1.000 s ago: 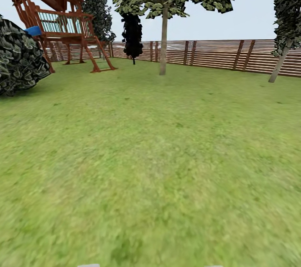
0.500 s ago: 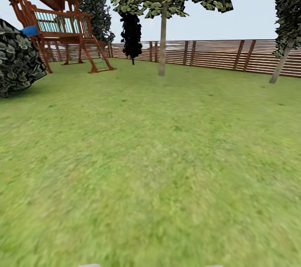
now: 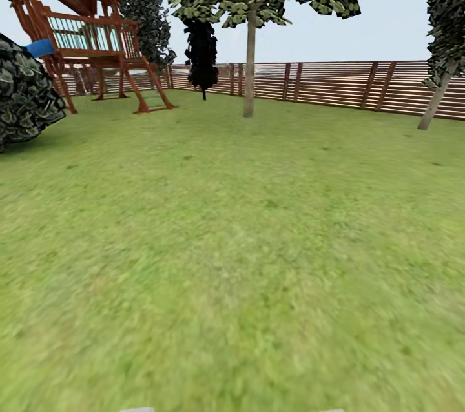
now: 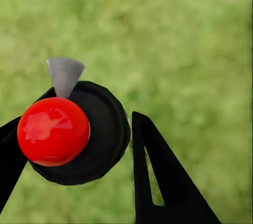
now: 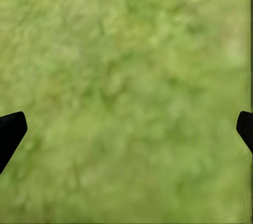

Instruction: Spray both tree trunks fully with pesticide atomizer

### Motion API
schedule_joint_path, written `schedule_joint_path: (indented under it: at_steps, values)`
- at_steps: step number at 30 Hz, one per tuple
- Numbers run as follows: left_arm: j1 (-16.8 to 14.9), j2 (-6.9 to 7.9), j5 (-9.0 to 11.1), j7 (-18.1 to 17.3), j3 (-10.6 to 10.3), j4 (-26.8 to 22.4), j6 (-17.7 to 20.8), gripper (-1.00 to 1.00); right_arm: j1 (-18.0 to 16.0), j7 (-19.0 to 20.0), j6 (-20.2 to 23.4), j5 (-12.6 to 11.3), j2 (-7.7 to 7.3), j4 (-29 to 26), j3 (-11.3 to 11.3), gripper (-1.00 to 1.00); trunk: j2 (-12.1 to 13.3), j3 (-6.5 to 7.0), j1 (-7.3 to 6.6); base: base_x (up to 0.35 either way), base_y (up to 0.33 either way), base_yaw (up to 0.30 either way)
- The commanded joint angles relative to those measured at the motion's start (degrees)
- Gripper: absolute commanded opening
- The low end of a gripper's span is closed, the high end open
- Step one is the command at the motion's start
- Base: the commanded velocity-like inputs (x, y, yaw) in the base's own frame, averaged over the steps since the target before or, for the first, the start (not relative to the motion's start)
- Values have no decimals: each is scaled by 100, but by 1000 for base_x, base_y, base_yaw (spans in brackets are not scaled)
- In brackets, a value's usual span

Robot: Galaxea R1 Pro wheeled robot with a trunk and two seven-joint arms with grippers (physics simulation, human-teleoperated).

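Between your left gripper's (image 4: pixel 79 145) closed-in fingers, at nine o'clock, sits the pesticide atomizer (image 4: pixel 76 132), seemingly light, rigid and slick—hold its body; right gripper (image 5: pixel 126 129) spread.

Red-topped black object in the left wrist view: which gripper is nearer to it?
Left. The red-topped black object sits between the left gripper fingers; the right gripper hangs open over grass.

Grass lawn (image 3: pixel 258 257), slat fence (image 3: pixel 336 82), wooden playhouse (image 3: pixel 84 31), possibly overcast sky.
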Motion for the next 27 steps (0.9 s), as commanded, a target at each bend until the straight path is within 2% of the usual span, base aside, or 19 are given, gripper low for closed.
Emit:
schedule_joint_path:
  at_steps: [1, 27]
  values:
    - [-4, -1, -61, 29, 35, 4, -17, -100, -3, 31, -4, 29, 1, -6, -50, 100, -2, -5, 2, 293, -145, 0]
    - [-4, -1, -61, 33, 35, 0, -8, -100, -5, 31, -4, 29, -2, -6, -50, 100, -2, -5, 2, 293, -145, 0]
